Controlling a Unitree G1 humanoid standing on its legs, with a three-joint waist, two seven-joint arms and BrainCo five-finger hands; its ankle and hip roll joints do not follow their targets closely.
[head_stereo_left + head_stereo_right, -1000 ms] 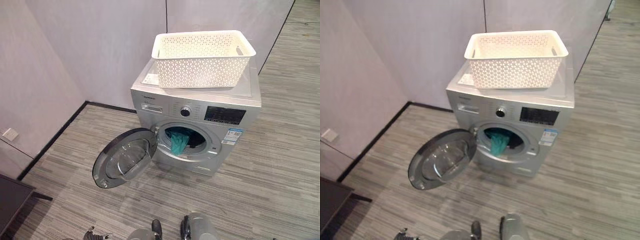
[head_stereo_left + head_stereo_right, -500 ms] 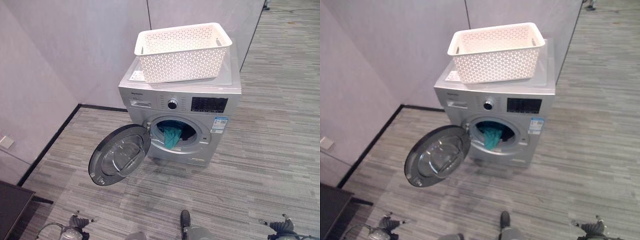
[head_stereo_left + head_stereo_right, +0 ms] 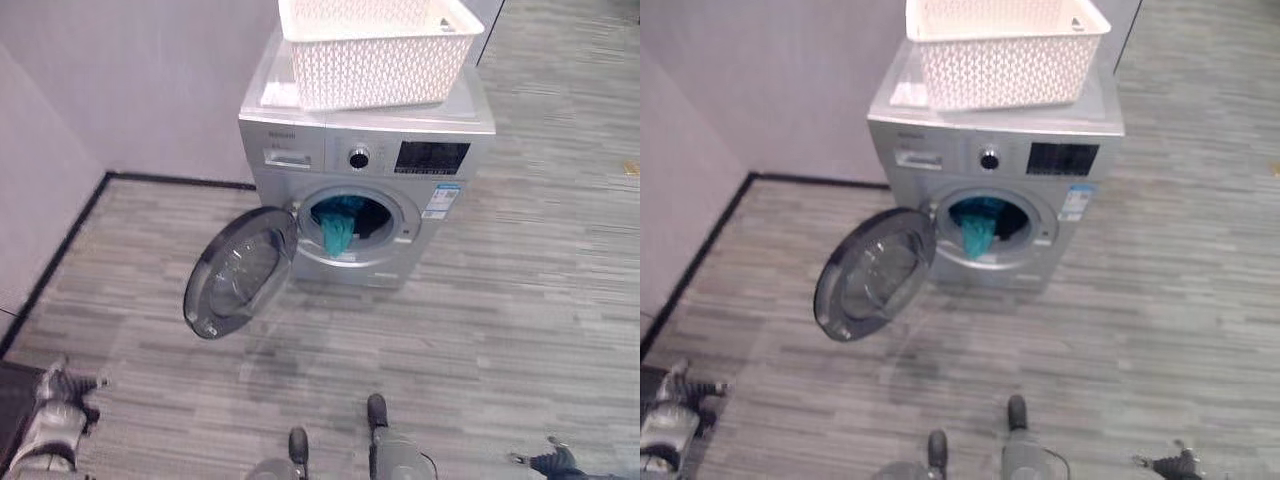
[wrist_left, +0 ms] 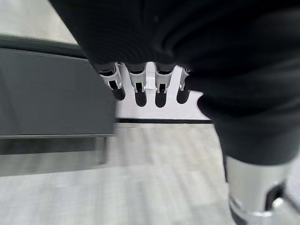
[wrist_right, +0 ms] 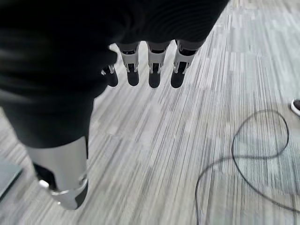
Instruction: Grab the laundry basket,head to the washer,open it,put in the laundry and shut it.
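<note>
Washer (image 3: 372, 150) door (image 3: 240, 272) open, teal laundry (image 3: 338, 224) inside, label unreadable; left hand (image 4: 140, 84), right hand (image 5: 150, 65) relaxed, empty.

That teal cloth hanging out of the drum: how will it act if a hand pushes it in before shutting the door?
The teal cloth droops over the drum's lip, so it is probably limp and will fold rather than slide as one piece. Being soft, it may sag back out and catch under the open door. It looks light; both hands hang low, holding nothing.
</note>
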